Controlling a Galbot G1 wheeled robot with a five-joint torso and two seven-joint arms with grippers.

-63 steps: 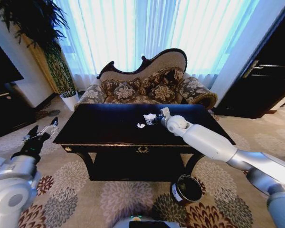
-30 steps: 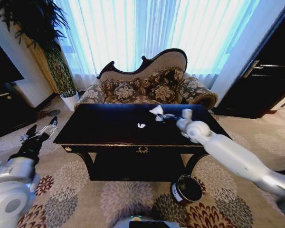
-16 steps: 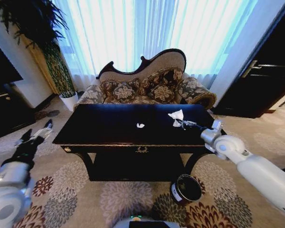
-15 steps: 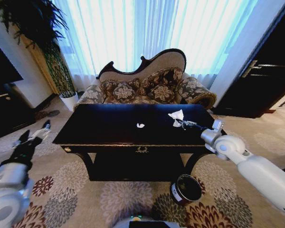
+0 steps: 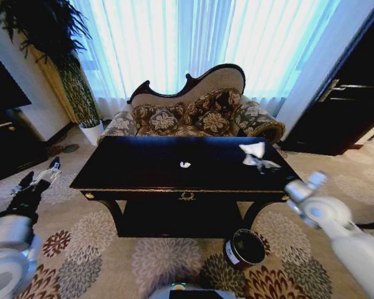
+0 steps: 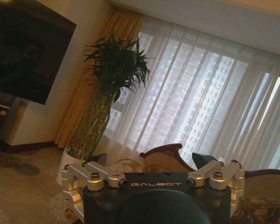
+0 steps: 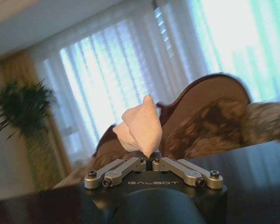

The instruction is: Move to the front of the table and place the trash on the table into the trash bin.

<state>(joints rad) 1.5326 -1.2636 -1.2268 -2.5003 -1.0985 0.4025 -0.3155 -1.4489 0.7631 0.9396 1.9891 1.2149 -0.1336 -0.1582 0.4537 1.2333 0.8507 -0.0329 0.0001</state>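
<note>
Now, from the head view: the right pincer (image 5: 262, 163) hangs over the right end of the dark glossy wooden surface (image 5: 137, 169), pinching a wrinkly white paper wad (image 5: 253, 151) held clear of the top. A second small white paper scrap (image 5: 185, 164) lies near the middle of that top. The small round dark brown trash bin (image 5: 244, 248) stands on the patterned carpet, in front of the right leg and well below the held wad. The left pincer (image 5: 32, 184) is parked out past the left end, fingers spread.

Over to the left wrist view: the left pincer (image 6: 155, 173) gapes wide, nothing between its tips.

And the right wrist view: the right pincer (image 7: 150, 164) is clamped narrow on the paper wad (image 7: 140, 126), gripping just its lower tip. That's the worry: such a thin hold could slip on a quick swing, dropping the wad beside the bin.
</note>
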